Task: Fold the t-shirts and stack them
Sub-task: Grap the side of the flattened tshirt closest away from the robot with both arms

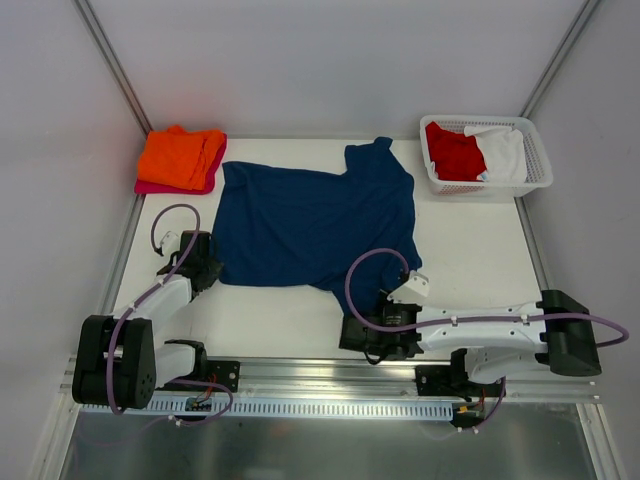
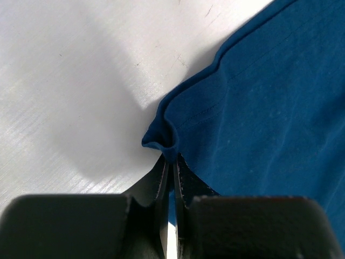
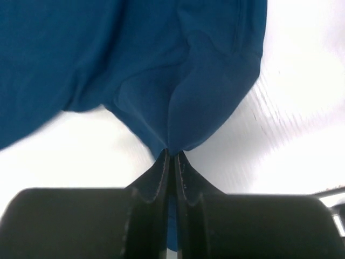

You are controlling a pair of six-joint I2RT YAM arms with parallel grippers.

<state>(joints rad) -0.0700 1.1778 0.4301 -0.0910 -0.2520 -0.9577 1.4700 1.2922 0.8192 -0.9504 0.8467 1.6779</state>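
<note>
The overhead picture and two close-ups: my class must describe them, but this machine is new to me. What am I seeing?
Two robot arms stand at the near edge of the table. The wide picture looks down from above; each close-up comes from a wrist camera. A navy shirt lies spread out, an orange shirt sits on a pink shirt far left, and a basket holds a red shirt and a white shirt. The left gripper and right gripper each pinch the navy shirt's near edge.
</note>
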